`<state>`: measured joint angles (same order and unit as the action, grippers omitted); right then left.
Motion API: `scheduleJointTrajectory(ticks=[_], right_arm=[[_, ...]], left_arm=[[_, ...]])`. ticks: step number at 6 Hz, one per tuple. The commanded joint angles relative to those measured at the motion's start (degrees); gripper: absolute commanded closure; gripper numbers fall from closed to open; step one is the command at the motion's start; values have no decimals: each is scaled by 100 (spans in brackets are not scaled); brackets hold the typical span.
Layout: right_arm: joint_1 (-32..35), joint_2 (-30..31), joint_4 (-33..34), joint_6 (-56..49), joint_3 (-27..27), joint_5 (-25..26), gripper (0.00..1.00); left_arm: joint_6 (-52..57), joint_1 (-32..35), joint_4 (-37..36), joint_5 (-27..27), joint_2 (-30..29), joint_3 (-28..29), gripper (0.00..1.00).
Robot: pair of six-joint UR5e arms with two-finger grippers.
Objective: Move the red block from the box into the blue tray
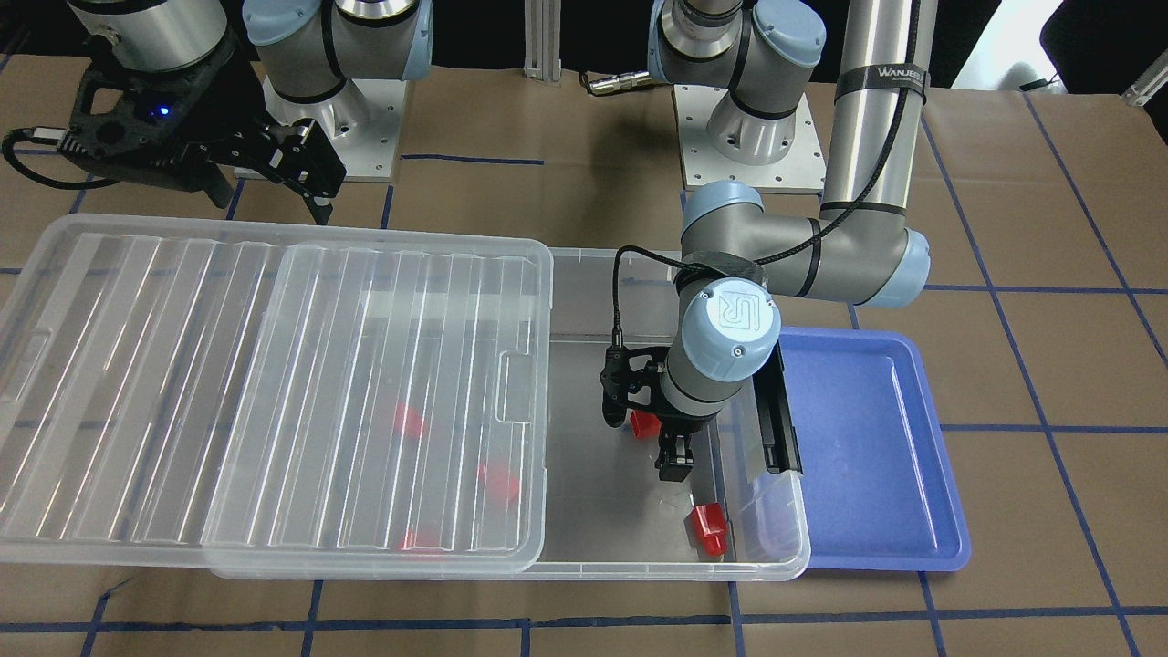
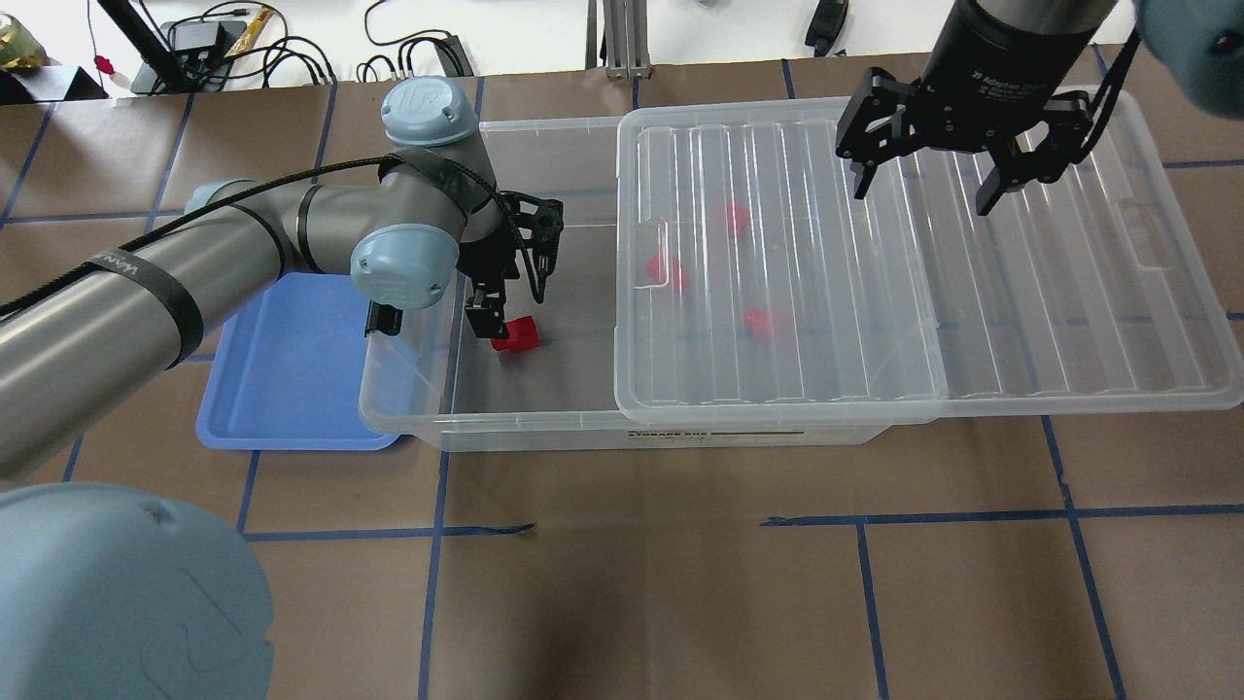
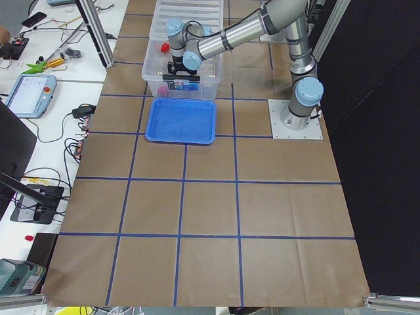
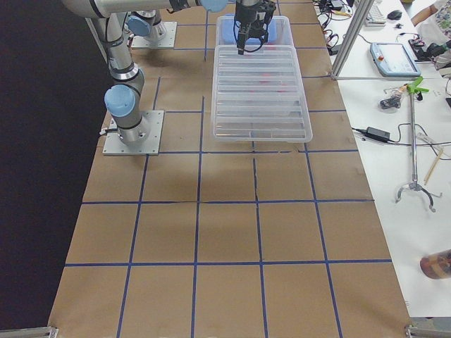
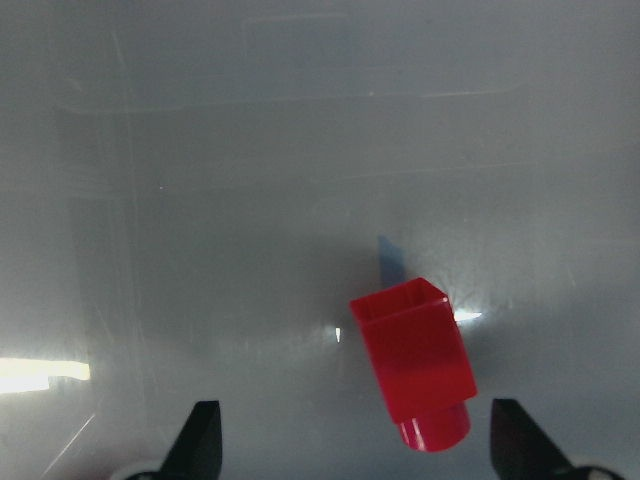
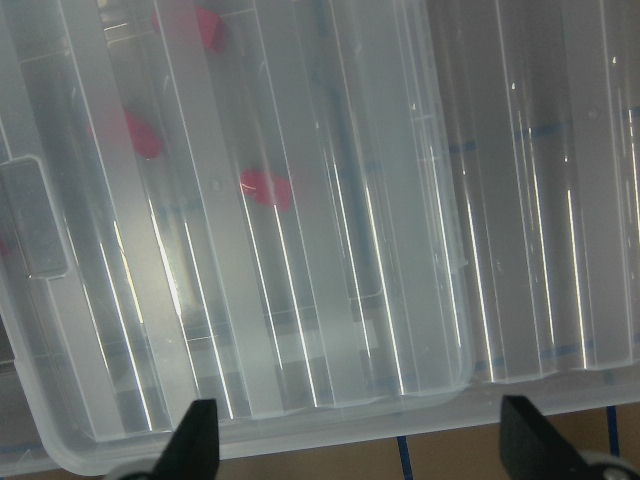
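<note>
One red block (image 5: 415, 365) on the box (image 2: 632, 433) floor below the left pincer (image 5: 355, 420), wide open and empty; right pincer (image 2: 923, 197) likewise.

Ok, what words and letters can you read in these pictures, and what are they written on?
"UR": on the round blue cap of the left arm.
"WANJE...": on the black strap around that arm; the last letters are unclear.
"STORAGE BOX": on the label on the box; the print beside it is too blurred.
"2F Adaptive...": on the black body above the right gripper; the rest is too small.
</note>
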<state>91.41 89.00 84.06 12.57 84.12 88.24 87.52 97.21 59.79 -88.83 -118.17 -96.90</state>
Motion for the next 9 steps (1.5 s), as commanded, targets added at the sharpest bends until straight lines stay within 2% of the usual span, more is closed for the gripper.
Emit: scheduleJointTrajectory(ticks=[1, 2, 3, 4, 6, 9], right_arm=[[35, -58, 66, -70, 17, 52, 0], [26, -58, 93, -71, 26, 70, 0], [8, -58, 102, -62, 17, 70, 0], [17, -58, 111, -53, 17, 61, 0], [8, -67, 128, -45, 52, 96, 0], [0, -49, 111, -1, 52, 70, 0]], left_arm=[[11, 0, -142, -3, -180, -40, 33], [-7, 0, -108, 6, -145, -49, 75], [-33, 9, -47, -2, 3, -49, 90], [-24, 26, 32, -81, 205, 21, 89], [-278, -26, 1064, -38, 1038, 354, 92], [-270, -349, 1928, -81, 1698, 1083, 92]])
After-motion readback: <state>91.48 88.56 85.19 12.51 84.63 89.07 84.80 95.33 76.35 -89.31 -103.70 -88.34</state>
